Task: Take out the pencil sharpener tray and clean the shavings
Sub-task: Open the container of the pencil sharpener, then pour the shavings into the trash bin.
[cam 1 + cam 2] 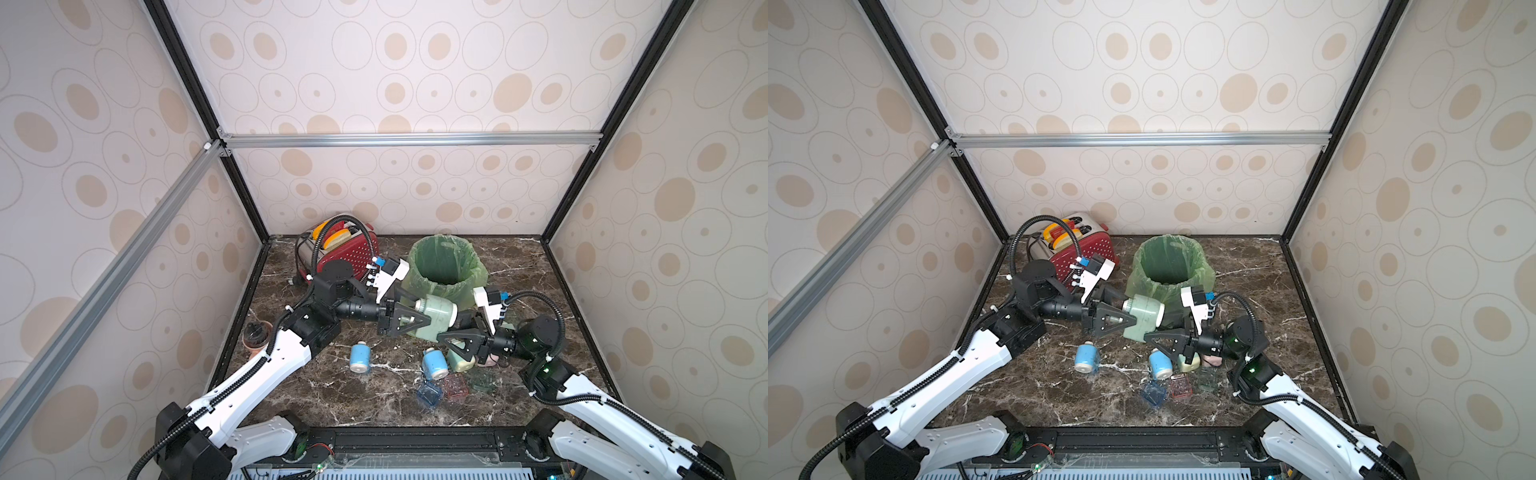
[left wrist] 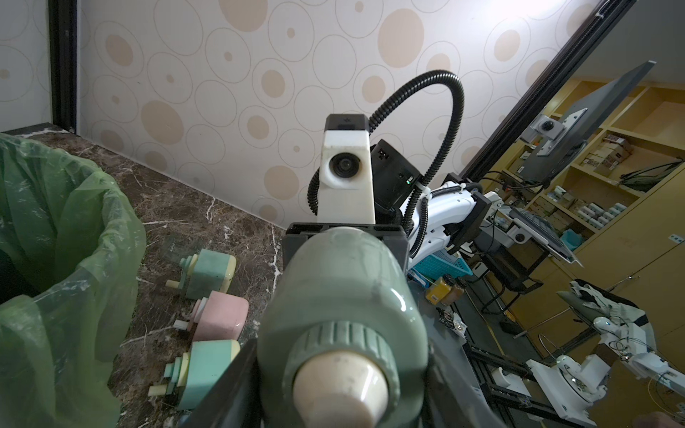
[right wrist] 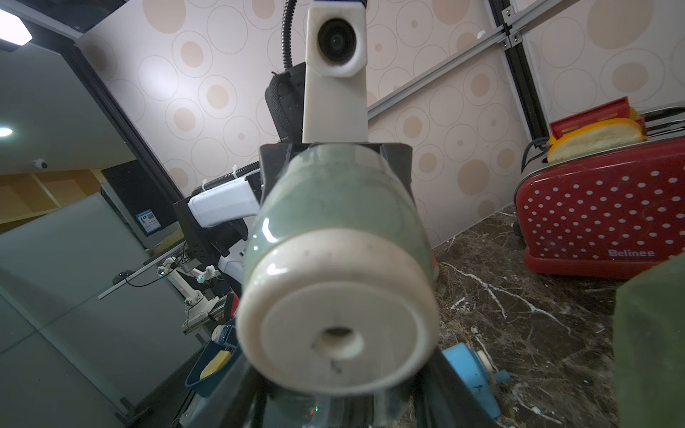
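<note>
Now: sharpener held up beside the bin

Seen in a top view, my left gripper [image 1: 417, 319] is clamped on the green pencil sharpener [image 1: 438, 316], holding it off the counter [image 1: 332, 395] just beside the green-lined bin [image 1: 446, 266]. My right gripper [image 1: 446, 337] is at the sharpener too; what it pinches I cannot tell.

My left wrist view shows the knob end between my fingers [image 2: 226, 389].

My right wrist view shows the holed end, with the red toaster [image 3: 593, 222] behind.
</note>
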You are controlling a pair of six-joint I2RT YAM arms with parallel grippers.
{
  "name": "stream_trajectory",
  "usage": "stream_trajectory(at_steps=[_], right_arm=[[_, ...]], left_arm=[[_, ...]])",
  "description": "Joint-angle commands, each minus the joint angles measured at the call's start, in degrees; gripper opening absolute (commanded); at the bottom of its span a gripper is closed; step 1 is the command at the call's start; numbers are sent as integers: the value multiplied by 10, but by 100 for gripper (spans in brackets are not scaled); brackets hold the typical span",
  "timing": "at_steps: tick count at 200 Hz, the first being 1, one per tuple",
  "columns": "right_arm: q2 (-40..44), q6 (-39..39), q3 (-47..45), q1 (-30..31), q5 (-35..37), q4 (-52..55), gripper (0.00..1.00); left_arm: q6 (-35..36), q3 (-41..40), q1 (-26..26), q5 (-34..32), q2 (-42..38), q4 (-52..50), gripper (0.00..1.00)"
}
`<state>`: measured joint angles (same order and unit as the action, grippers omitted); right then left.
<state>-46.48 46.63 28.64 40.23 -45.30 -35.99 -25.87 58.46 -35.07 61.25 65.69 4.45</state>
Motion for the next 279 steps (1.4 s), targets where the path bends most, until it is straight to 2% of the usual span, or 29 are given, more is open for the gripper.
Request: stream_trajectory(at_steps=[1,62,92,120,153,165,181,210,251,279], right_arm=[[38,-21,-3,-22,30,38,41],[68,-13,-16,-40,26,66,40],[79,-15,-15,-50,31,84,39],[89,-7,5,-63,81,142,36],[49,26,76,-79,140,279,34],[19,55,104,-93,131,305,33],[-19,110,124,-113,107,285,32],[-78,178,159,-145,89,273,30],[-173,249,235,-168,51,289,19],[-229,291,295,-178,26,325,16]], left_arm=[[21,6,30,-71,-36,-11,0],[19,-2,43,-101,-46,-8,0],[27,-3,54,-148,-54,-32,0],[45,2,69,-247,-66,-82,0],[71,14,71,-424,-88,-158,0],[75,8,72,-482,-100,-169,0],[77,-4,72,-530,-117,-173,0],[82,-15,72,-540,-132,-175,0],[83,-23,73,-534,-137,-171,0],[83,-35,73,-537,-150,-165,0]])
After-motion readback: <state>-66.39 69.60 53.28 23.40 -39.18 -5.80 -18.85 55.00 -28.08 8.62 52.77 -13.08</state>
